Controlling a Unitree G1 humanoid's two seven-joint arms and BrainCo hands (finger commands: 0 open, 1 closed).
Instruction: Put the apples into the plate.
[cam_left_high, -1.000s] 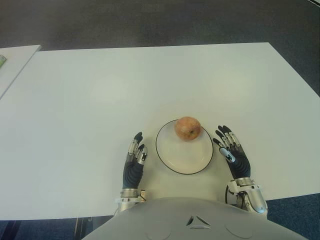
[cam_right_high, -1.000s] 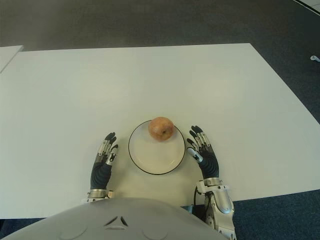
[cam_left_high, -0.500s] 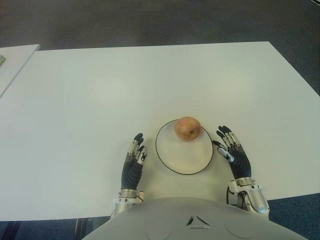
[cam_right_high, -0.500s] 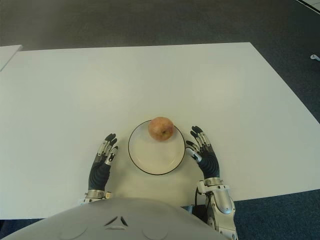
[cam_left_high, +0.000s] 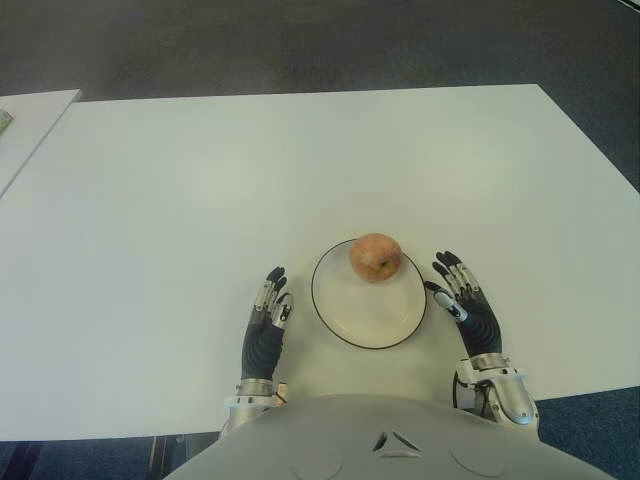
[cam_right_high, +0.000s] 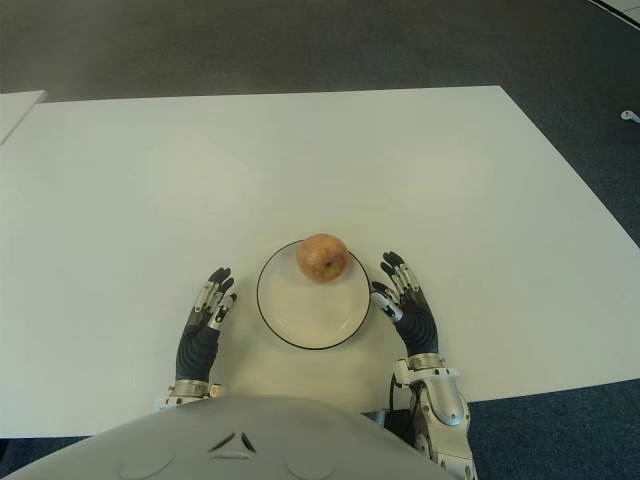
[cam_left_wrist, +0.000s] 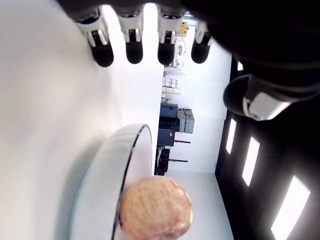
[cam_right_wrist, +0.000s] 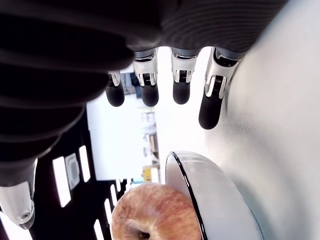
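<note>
One apple (cam_left_high: 375, 257) sits in the white plate (cam_left_high: 368, 318), on the far part of it, close to the black-edged rim. It is reddish-yellow, with its stem dimple turned toward the robot. No sticker, brand or writing can be read on the apple or the plate. The plate stands on a white table (cam_left_high: 200, 200), near the edge closest to the robot.

The left hand (cam_left_high: 266, 325) shows just beside the plate on its left, fingers stretched out and relaxed, holding nothing. The right hand (cam_left_high: 468, 306) shows just beside the plate on its right, fingers likewise extended and slightly spread, holding nothing. Neither hand touches the plate or the apple.

A second white table (cam_left_high: 25, 125) shows at the far left, apart from the main one.
</note>
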